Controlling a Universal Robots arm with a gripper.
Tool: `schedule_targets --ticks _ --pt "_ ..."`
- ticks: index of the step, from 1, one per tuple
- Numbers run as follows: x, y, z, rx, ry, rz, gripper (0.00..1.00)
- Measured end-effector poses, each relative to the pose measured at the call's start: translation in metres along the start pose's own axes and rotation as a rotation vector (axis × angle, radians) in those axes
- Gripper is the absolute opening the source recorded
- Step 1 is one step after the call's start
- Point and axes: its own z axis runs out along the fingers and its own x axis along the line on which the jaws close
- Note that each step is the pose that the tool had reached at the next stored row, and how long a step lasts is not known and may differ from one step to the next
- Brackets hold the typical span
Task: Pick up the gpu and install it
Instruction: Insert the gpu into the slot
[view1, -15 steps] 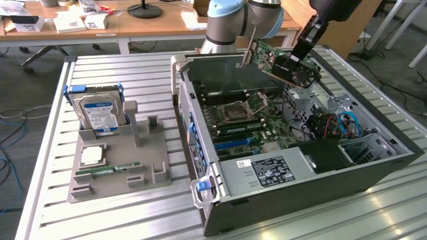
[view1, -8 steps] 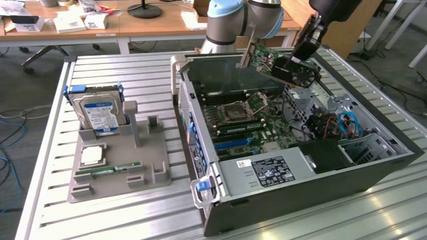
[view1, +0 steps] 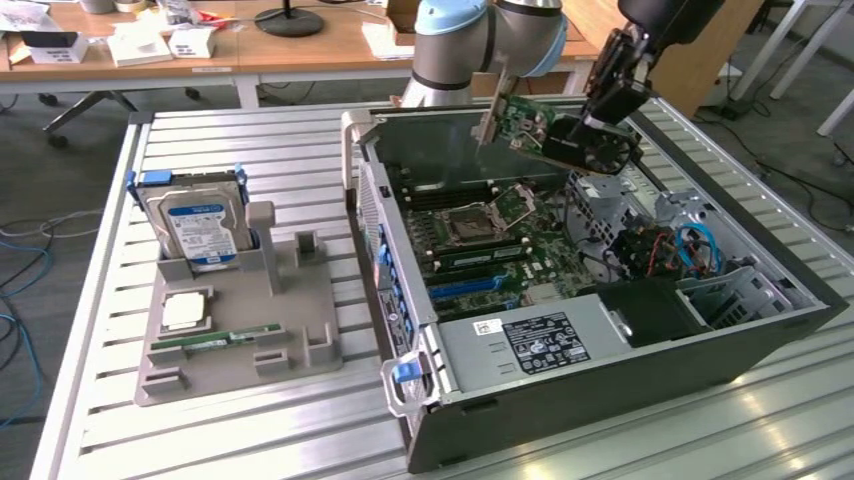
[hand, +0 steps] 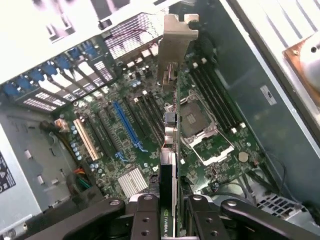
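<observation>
The gpu (view1: 523, 118) hangs in the air at 1 o'clock in the exterior view, above the rear part of the open case (view1: 561, 400) and touching nothing inside it. It is tilted, green board face up toward the camera, with its metal bracket (view1: 491, 115) at the end away from the gripper (view1: 558, 135).

The gripper has the card by its other end. Its jaws are closed on the gpu, 1 finger on each face, held apart only by the card between them. In the wrist view the gpu (hand: 170, 130) shows edge-on, running from the gripper (hand: 170, 212) out to the bracket (hand: 177, 37), with a finger (hand: 145, 217) pressed against its side.

Under the card lies the motherboard (view1: 494, 250). The wrist view shows the board (hand: 125, 165) with its open socket (hand: 200, 125) to one side of the card's edge and a blue slot (hand: 125, 125) to the other; the gpu is seated in no slot.

The arm (view1: 467, 40) comes in from 12 o'clock. At 8 o'clock on the slatted table (view1: 200, 430), close beside the case, sits a grey tray (view1: 307, 300). A hard drive (view1: 198, 225) stands upright in it at 9 o'clock, and a RAM stick (view1: 214, 342) lies flat near its front.
</observation>
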Motion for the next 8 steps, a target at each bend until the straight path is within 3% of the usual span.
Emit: schedule_targets --ticks 8 --pt "0.0 -0.0001 0.0004 0.0014 0.0296 -0.144 0.26"
